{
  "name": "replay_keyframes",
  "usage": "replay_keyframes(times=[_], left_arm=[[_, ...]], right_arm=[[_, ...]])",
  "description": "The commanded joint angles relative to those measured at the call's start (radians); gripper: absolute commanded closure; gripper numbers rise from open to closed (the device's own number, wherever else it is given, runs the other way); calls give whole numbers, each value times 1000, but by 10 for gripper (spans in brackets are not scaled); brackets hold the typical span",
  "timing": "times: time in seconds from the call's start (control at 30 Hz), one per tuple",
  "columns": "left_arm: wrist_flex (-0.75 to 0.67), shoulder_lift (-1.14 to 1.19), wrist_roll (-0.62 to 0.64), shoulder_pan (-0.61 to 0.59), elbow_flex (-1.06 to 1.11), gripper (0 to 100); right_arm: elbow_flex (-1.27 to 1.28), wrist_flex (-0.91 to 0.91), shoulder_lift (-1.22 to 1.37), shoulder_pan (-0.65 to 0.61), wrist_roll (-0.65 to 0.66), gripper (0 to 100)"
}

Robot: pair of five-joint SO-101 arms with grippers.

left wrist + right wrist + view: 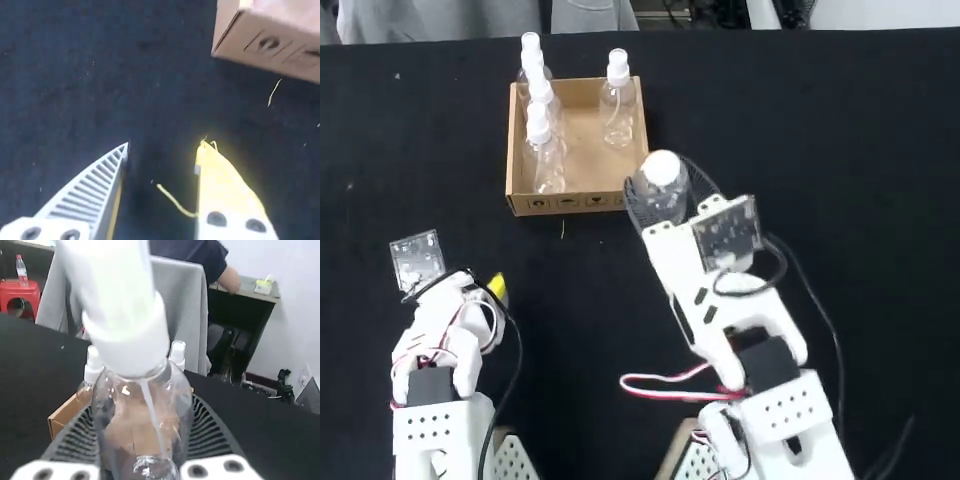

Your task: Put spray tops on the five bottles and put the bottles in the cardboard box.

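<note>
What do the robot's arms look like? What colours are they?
Both arms are chunky white plastic with black motors. The left arm has one white ribbed jaw and one yellow jaw. The right arm has black ribbed jaws. Thin black cables and red and white wires loop along them.

A black tabletop has a thin pale thread lying on it. Beyond its far edge a gray cloth is draped over something. In the room behind, a red stool bears a small drink bottle, and a dark desk holds a small pale box.
</note>
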Motion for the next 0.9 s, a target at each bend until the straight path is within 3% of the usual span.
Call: replay_keyframes(times=[0.0, 0.2, 0.87], left_arm=[[57, -12, -9, -10, 28, 801], [176, -12, -2, -10, 27, 801], [173, -12, -2, -8, 27, 801]], right_arm=[[-140, 3, 133, 25, -2, 987], [-271, 0, 325, 23, -9, 987], [-558, -72, 762, 20, -11, 986]])
